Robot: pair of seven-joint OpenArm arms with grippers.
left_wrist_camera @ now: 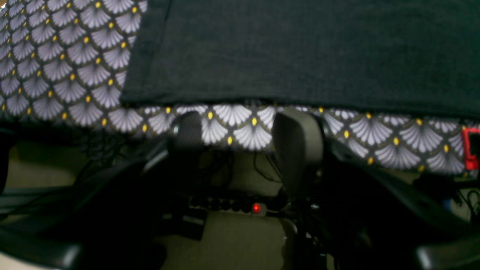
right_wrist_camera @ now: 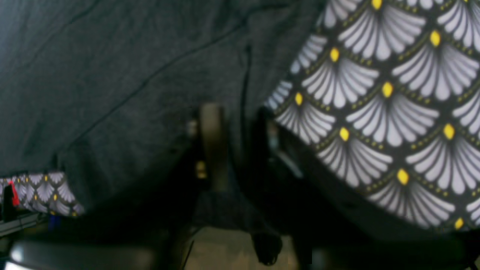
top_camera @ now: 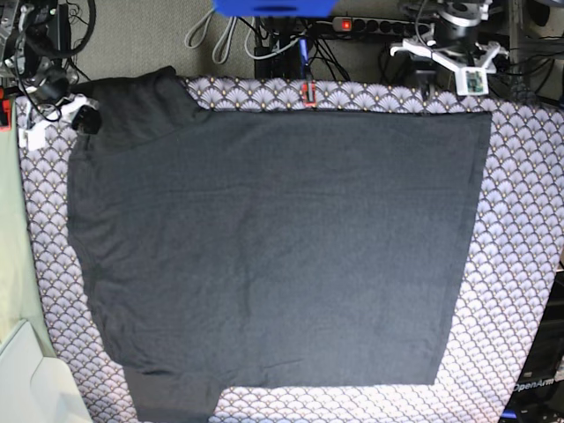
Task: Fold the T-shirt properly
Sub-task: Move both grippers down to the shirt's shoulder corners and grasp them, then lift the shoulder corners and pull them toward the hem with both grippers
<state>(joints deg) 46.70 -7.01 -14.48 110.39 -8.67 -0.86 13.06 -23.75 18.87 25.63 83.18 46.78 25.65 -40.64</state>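
One dark grey T-shirt point(top_camera: 273, 247) lies spread nearly flat over the bench, plain side up, covering most of the scallop-patterned cloth point(top_camera: 515, 256) beneath it. In the base view its straight hem runs down the right side, one sleeve point(top_camera: 141, 106) reaches the top left corner and the other sleeve point(top_camera: 172, 397) hangs toward the bottom edge.

At the top left corner the right hand point(top_camera: 88, 122) sits at the sleeve edge. Its wrist view shows the two fingers point(right_wrist_camera: 212, 146) close together with the grey fabric point(right_wrist_camera: 112, 93) at their tips, so this hand is closing on the T-shirt at the sleeve but not yet gripping it.

At the top right, the left hand point(top_camera: 438, 60) is off the bench edge, just beyond the shirt's corner. Its wrist view shows the fingers point(left_wrist_camera: 298, 142) standing apart with the patterned cloth's border visible between them and nothing held; the shirt's hem point(left_wrist_camera: 300, 99) lies just beyond the fingertips, not touched.

Behind the bench a power strip point(top_camera: 379, 25) with a red light lies among cables.
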